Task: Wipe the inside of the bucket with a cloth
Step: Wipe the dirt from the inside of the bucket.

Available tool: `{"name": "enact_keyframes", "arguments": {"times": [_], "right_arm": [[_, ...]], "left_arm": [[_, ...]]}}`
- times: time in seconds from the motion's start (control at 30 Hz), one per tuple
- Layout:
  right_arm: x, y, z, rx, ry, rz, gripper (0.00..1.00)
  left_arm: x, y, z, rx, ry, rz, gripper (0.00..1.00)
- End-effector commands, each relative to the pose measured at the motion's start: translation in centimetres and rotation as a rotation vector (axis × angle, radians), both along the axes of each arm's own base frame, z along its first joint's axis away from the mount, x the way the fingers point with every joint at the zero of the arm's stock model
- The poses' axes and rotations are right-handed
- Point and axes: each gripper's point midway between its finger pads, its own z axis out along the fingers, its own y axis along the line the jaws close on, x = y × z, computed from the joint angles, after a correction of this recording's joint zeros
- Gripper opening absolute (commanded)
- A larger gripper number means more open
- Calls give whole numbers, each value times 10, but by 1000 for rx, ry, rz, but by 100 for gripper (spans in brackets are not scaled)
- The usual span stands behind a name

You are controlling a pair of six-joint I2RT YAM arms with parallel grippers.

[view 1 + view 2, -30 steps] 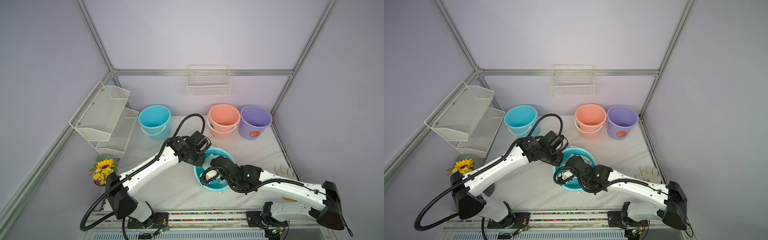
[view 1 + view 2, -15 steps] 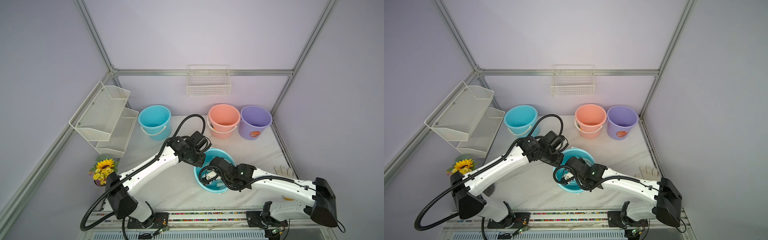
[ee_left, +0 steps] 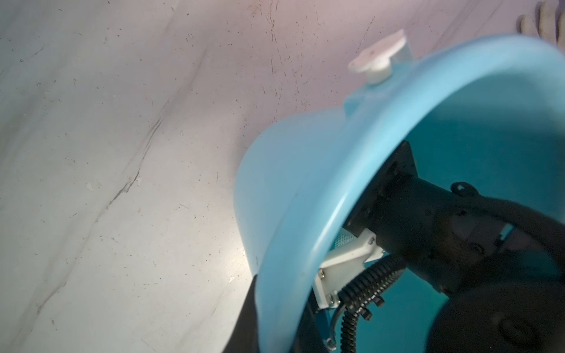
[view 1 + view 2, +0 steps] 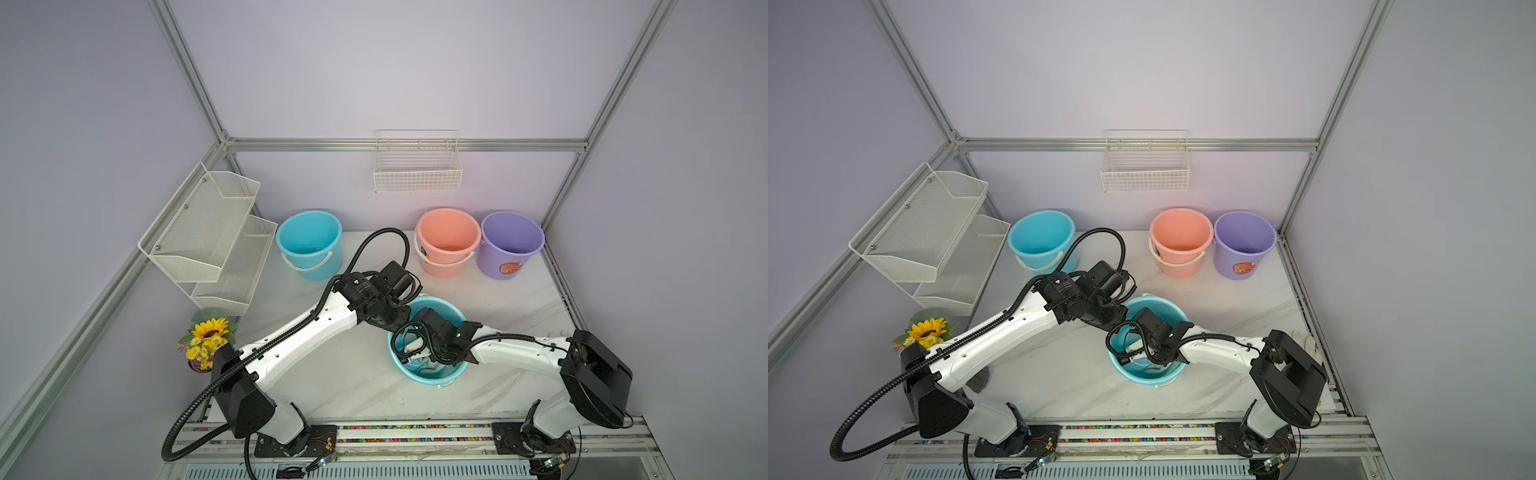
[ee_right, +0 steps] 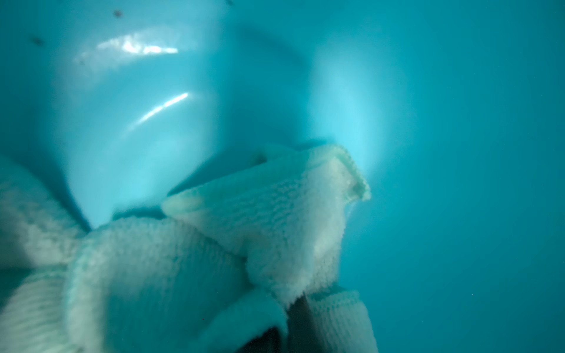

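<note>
The left arm has its jaws clamped on the left rim of the blue bucket (standing on the marble surface). Inside the bucket, the right arm has its jaws closed on the bunched cloth.

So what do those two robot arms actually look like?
Each has smooth white shells between chunky black joints, on a black base. A thick ribbed black hose loops along the left arm; thinner black cables coil around the right arm near its wrist.
</note>
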Motion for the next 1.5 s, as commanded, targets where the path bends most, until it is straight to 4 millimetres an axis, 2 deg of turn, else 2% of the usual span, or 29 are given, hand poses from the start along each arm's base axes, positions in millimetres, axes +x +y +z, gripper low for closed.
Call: {"name": "enact_keyframes", "arguments": {"times": [0.0, 0.13, 0.23, 0.33, 0.53, 0.67, 0.87, 1.0, 1.1, 1.17, 1.2, 1.23, 1.33, 1.37, 1.47], "right_arm": [[-6, -2, -9, 55, 81, -39, 0], [-7, -2, 28, 107, 57, -51, 0], [-17, -5, 56, 134, 59, -42, 0], [-27, -8, 85, 164, 35, -42, 0], [-46, -12, 129, 217, 57, -95, 0], [-56, -15, 149, 291, 132, -192, 0], [-63, -18, 168, 454, 270, -471, 0], [-60, -22, 170, 548, 330, -686, 0], [-52, -29, 161, 592, 319, -864, 0], [-48, -33, 152, 612, 321, -972, 0], [-47, -33, 147, 624, 330, -1027, 0], [-47, -32, 140, 624, 349, -1068, 0], [-47, -29, 126, 643, 393, -1181, 0], [-46, -27, 113, 621, 403, -1218, 0], [-45, -19, 97, 622, 454, -1297, 0]], "left_arm": [[6, -14, 31, -124, -75, -4, 0], [12, -5, 28, -85, -110, 27, 0], [18, 2, 27, -63, -144, 54, 0], [22, 2, 24, -67, -142, 58, 0], [27, -2, 19, -66, -128, 56, 0], [27, -2, 20, -68, -133, 59, 0], [27, 5, 21, -72, -140, 72, 0], [26, 7, 20, -99, -128, 78, 0], [26, 7, 18, -130, -114, 83, 0], [27, 6, 16, -143, -104, 84, 0], [24, 8, 27, -173, -122, 82, 0], [24, 9, 28, -182, -121, 81, 0], [23, 8, 30, -197, -118, 78, 0], [24, 8, 31, -202, -118, 81, 0], [23, 8, 32, -219, -112, 80, 0]]}}
